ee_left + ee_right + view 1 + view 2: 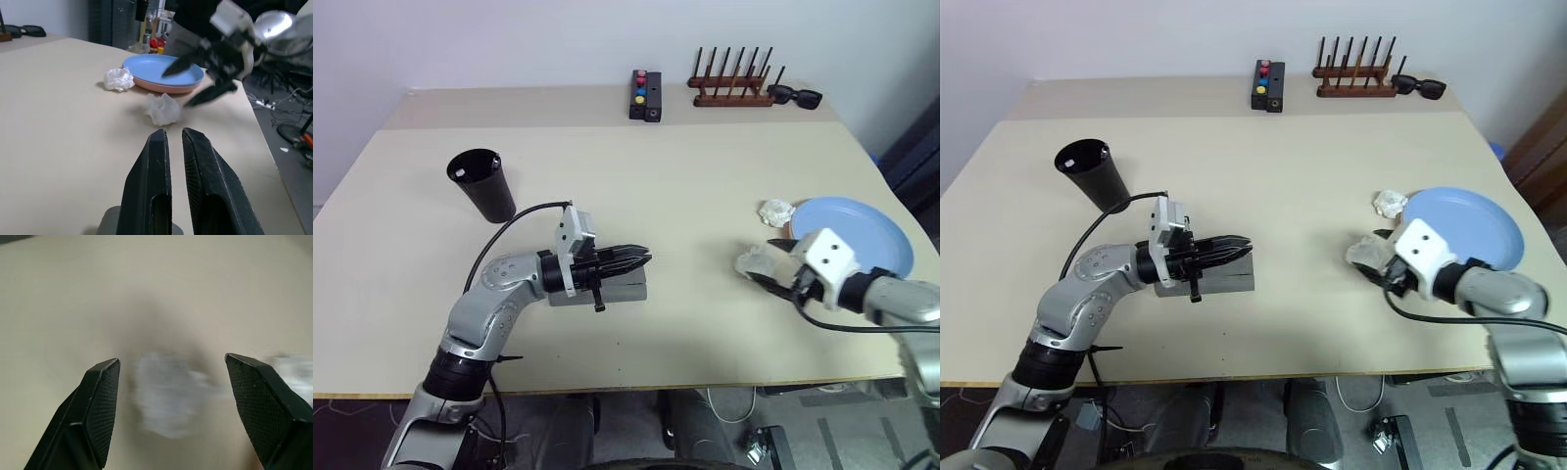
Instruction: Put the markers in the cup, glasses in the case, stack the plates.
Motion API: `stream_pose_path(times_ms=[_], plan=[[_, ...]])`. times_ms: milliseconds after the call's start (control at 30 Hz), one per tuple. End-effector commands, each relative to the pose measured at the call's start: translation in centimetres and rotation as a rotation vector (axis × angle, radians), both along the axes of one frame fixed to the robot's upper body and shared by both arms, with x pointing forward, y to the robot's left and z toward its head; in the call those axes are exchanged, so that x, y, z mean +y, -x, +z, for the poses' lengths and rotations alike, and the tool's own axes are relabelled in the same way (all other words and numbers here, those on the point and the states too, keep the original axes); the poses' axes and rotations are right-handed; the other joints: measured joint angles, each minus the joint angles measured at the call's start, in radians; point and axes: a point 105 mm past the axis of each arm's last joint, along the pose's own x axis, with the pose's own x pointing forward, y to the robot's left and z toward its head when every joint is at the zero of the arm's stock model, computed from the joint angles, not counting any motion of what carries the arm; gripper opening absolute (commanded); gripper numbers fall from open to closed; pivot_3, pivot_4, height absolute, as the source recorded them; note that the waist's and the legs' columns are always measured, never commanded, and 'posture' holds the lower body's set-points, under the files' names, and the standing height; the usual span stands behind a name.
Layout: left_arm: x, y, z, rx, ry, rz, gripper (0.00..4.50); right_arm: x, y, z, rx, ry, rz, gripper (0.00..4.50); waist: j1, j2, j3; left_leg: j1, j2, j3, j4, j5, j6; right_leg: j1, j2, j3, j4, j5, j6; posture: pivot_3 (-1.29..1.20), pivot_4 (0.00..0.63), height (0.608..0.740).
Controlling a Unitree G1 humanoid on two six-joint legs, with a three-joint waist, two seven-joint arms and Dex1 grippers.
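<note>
Two plates [867, 235] sit stacked far right on the worktop [685, 176]; cup [481, 183] far left, case [617, 291] under my shut left pincer [641, 258]. Left wrist: a crumpled wad [163, 108] lies near the stack. Right wrist: my right pincer [171, 382] gapes around the wad; closing comes next, I judge.

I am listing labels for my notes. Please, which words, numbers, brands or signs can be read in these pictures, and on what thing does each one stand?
None can be read.
The black box with coloured buttons: no legible mark.
The black cup: a small white spot near the rim, too small to read.
The blue plate and grey case: plain.
</note>
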Motion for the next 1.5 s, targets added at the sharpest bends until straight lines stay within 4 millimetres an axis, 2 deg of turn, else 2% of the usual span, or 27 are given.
stream_pose_path(times_ms=[33, 100, 200, 367, 400, 533, 733, 800, 900, 1000, 1067, 1167, 1333, 1500], plan=[[0.2, 0.4, 1.1, -0.048, 0.015, 0.000, 0.44, -0.1, -0.9, -0.7, -0.021, 0.029, -0.025, 3.48, 0.001, 0.000, 0.000, 0.000, 0.000, 0.000, 0.000, 0.000, 0.000, 0.000, 0.000, 0.000, 0.000, 0.000, 0.000, 0.00, 0.150, 0.740], [0.2, 0.5, 1.1, -0.048, 0.015, 0.002, 0.44, -0.6, -1.2, -1.4, -0.014, 0.045, -0.052, 3.48, 0.002, 0.000, 0.000, 0.000, 0.000, 0.000, 0.000, 0.000, 0.000, 0.000, 0.000, 0.000, 0.000, 0.001, -0.001, 0.00, 0.150, 0.740], [0.2, 0.7, 1.1, -0.047, 0.018, 0.006, 0.44, -0.8, -1.3, -1.5, -0.017, 0.042, -0.049, 2.64, 0.002, 0.000, 0.000, 0.000, 0.000, 0.000, 0.000, 0.000, 0.000, 0.000, 0.000, 0.000, 0.000, 0.001, -0.001, 0.00, 0.150, 0.740], [0.1, 0.9, 1.0, -0.042, 0.021, 0.002, 0.44, -1.3, -1.4, -1.0, -0.035, 0.061, -0.053, 0.08, 0.002, 0.000, 0.000, 0.000, 0.000, 0.000, 0.000, 0.000, 0.000, 0.000, 0.000, 0.000, 0.000, 0.000, 0.000, 0.00, 0.150, 0.740], [0.1, 0.9, 1.0, -0.041, 0.022, -0.001, 0.44, -1.4, -1.5, -0.5, -0.058, 0.064, -0.056, 0.03, 0.002, 0.000, 0.000, 0.000, 0.000, 0.000, 0.000, 0.000, 0.000, 0.000, 0.000, 0.000, 0.000, 0.000, 0.000, 0.00, 0.150, 0.740], [-0.2, 0.8, 1.0, -0.040, 0.022, -0.010, 0.44, -2.7, -2.4, 2.7, -0.211, 0.047, -0.121, 0.03, 0.001, 0.000, 0.000, 0.000, 0.000, 0.000, 0.000, 0.000, 0.000, 0.000, 0.000, 0.000, 0.000, 0.000, 0.001, 0.00, 0.150, 0.740], [-0.8, 0.6, 0.9, -0.046, 0.029, -0.024, 0.44, -6.9, -2.7, 5.9, -0.312, 0.086, -0.279, 0.03, 0.004, 0.000, 0.000, -0.001, 0.000, 0.000, 0.000, 0.000, 0.000, 0.000, 0.000, 0.000, -0.001, 0.001, -0.001, 0.00, 0.150, 0.740], [-1.1, 0.5, 0.9, -0.045, 0.035, -0.030, 0.44, -9.5, -2.9, 5.6, -0.290, 0.157, -0.388, 0.03, 0.003, 0.000, 0.000, -0.001, 0.000, 0.000, 0.000, 0.000, 0.000, 0.000, 0.000, 0.000, -0.001, 0.001, -0.002, 0.00, 0.150, 0.740], [-1.5, 0.4, 0.9, -0.048, 0.042, -0.035, 0.44, -11.1, -3.0, 4.4, -0.239, 0.193, -0.448, 0.03, 0.003, 0.000, 0.000, -0.001, 0.000, 0.000, 0.000, 0.000, 0.000, 0.000, 0.000, 0.000, -0.001, 0.002, -0.003, 0.00, 0.150, 0.740], [-1.5, 0.3, 1.0, -0.050, 0.045, -0.035, 0.44, -11.6, -3.4, 3.9, -0.230, 0.186, -0.481, 0.87, -0.003, 0.001, 0.000, 0.000, 0.000, 0.000, 0.000, 0.000, 0.000, 0.000, 0.000, 0.000, -0.001, 0.002, -0.003, 0.00, 0.150, 0.740], [-1.5, 0.4, 1.0, -0.052, 0.043, -0.030, 0.44, -11.9, -3.6, 4.0, -0.242, 0.213, -0.496, 1.87, -0.006, 0.001, 0.000, 0.000, 0.000, 0.000, 0.000, 0.000, 0.000, 0.000, 0.000, 0.000, 0.000, 0.002, -0.003, 0.00, 0.150, 0.740], [-1.2, 0.3, 0.9, -0.054, 0.040, -0.012, 0.44, -11.6, -4.3, 4.7, -0.281, 0.233, -0.484, 3.39, -0.005, 0.001, 0.000, 0.000, 0.000, 0.000, 0.000, 0.000, 0.000, 0.000, 0.000, 0.000, 0.000, 0.001, -0.002, 0.00, 0.150, 0.740], [-0.8, 0.1, 0.9, -0.061, 0.029, 0.014, 0.44, -7.9, -5.8, 5.5, -0.305, 0.134, -0.361, 3.39, -0.004, 0.001, 0.000, 0.000, 0.000, 0.000, 0.000, 0.000, 0.000, 0.000, 0.000, 0.000, 0.000, 0.001, -0.002, 0.00, 0.150, 0.740], [-0.6, 0.0, 0.9, -0.066, 0.020, 0.039, 0.44, -4.8, -8.3, 3.8, -0.267, 0.098, -0.294, 3.39, -0.005, 0.001, 0.000, 0.000, 0.000, 0.000, 0.000, 0.000, 0.000, 0.000, 0.000, 0.000, 0.000, 0.001, -0.002, 0.00, 0.150, 0.740]])
